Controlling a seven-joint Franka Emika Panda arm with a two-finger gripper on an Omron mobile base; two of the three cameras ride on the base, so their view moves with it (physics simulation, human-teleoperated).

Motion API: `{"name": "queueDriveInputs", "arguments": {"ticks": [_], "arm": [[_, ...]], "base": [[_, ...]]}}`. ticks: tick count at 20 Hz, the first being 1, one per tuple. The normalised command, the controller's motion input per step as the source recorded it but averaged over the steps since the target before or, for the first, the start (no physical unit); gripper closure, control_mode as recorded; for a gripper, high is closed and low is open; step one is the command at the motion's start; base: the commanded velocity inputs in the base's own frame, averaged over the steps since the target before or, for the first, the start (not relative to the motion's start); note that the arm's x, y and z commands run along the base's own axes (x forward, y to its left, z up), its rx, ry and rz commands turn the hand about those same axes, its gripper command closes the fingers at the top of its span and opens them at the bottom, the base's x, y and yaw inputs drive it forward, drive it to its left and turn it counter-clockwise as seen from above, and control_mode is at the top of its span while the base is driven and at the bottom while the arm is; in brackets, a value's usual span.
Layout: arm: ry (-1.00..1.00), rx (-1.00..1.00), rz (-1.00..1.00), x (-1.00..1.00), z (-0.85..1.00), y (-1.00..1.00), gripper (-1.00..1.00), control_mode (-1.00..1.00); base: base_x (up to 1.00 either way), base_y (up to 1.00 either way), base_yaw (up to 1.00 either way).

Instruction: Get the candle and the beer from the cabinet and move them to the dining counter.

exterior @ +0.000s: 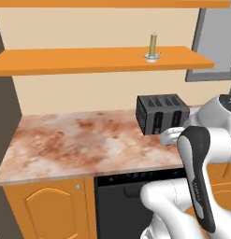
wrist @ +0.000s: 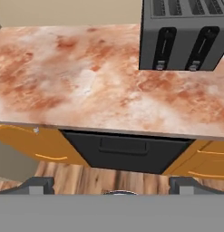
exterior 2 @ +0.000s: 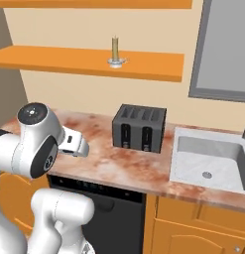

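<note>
Candle (exterior: 153, 45) stands upright on the cabinet (exterior: 89, 60), on its lower orange shelf board, long axis vertical and wick end pointing straight up, its foot in a small whitish round dish. It sits well above and beyond the claw (wrist: 112, 189), higher up the beige wall. The claw's two dark fingertips (wrist: 37, 186) rise far apart at the bottom of the hand view, spread wide with nothing between them. Ahead of the claw lies a mottled reddish marble worktop (wrist: 77, 81), with a dark grey toaster (wrist: 183, 34) ahead and to the right, slots up, levers facing the claw. No readable label or writing appears on anything. A marble sink (exterior 2: 213, 158) lies to the right of the toaster
</note>
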Motion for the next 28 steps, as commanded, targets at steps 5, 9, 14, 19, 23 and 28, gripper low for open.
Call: {"name": "queueDriveInputs", "arguments": {"ticks": [5,9,14,19,23,28], "arm": [[0.00,0.00,0.00,0.00,0.00,0.00,-1.00,1.00],[0.00,0.00,0.00,0.00,0.00,0.00,-1.00,1.00],[0.00,0.00,0.00,0.00,0.00,0.00,-1.00,1.00],[0.00,0.00,0.00,0.00,0.00,0.00,-1.00,1.00],[0.00,0.00,0.00,0.00,0.00,0.00,-1.00,1.00],[0.00,0.00,0.00,0.00,0.00,0.00,-1.00,1.00]], "base": [[0.48,-0.27,-0.07],[0.52,-0.24,-0.11],[0.57,-0.12,-0.08],[0.50,-0.09,0.00],[0.23,-0.05,0.00],[0.00,0.00,0.00]]}}
